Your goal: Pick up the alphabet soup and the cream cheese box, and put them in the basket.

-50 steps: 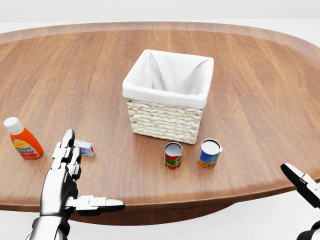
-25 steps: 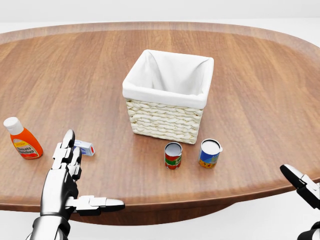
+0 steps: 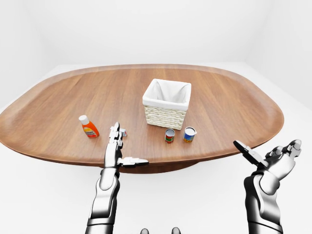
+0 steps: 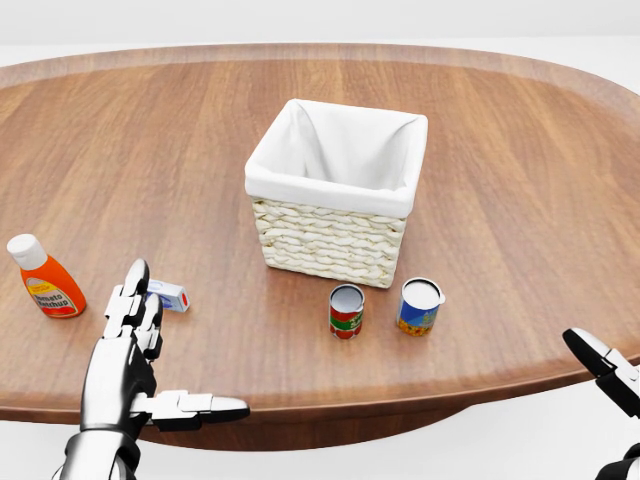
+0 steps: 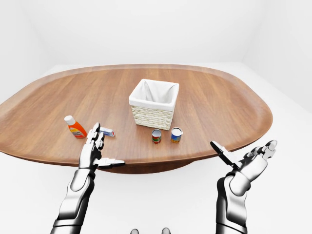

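Table (image 4: 520,200): basket (image 4: 335,215), cans, bottle, box.

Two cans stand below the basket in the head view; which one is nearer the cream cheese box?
The red-and-green can, left of the blue-and-yellow can, nearer the cream cheese box.

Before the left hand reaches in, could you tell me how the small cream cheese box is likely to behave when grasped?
The cream cheese box lies flat on the table, so it probably won't roll or tip. It looks small and low, so fingers may struggle to get under it. A nudge from the left hand would likely slide it.
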